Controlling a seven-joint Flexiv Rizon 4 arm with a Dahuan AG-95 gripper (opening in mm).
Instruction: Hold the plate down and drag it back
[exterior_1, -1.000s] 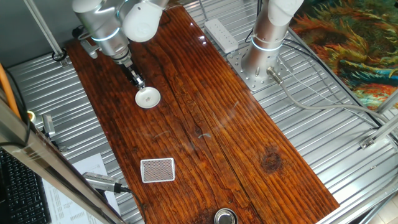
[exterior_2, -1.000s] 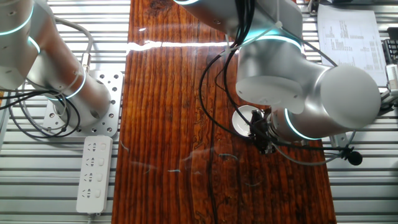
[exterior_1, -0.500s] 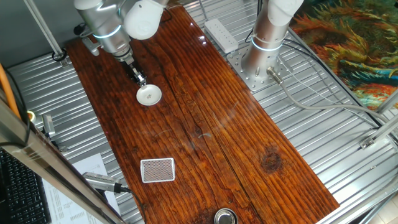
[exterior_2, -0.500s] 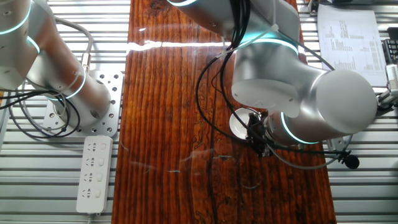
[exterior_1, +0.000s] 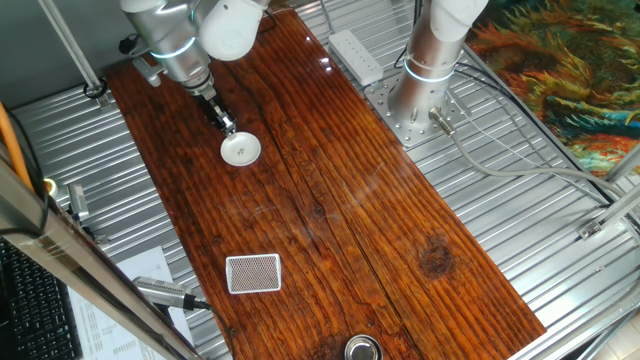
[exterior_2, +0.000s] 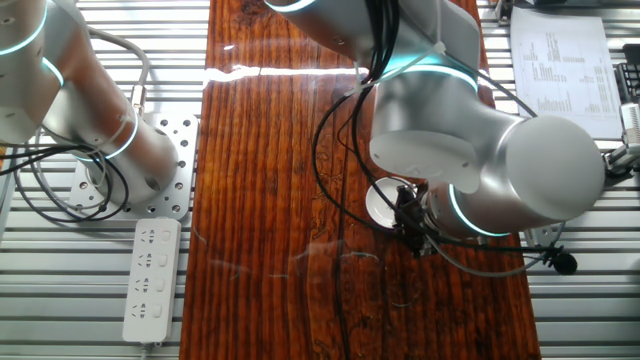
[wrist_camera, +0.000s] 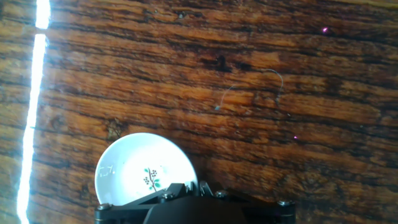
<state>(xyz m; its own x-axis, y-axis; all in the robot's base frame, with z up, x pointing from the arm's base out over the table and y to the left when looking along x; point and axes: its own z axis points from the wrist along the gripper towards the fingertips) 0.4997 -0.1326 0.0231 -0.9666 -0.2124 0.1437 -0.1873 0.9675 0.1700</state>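
We press the gripper (exterior_1: 228, 125), its jaws' state unclear to us, near the plate (exterior_1: 241, 150) rim at upper left; off-centre pressure could tip it or slip off.

I was watched by 3 cameras. 1 fixed view looked steeply down from high off a short end of the wooden table (exterior_1: 340, 220), taking in its whole length. The other fixed view hung nearly overhead and much nearer, facing straight down, my arm (exterior_2: 470, 150) filling its right half. The hand view sat on my hand, close to the wood, looking along my fingers. All 3 shared the plate (exterior_1: 240, 150) (exterior_2: 381, 199) (wrist_camera: 140, 171) and the boards around it.
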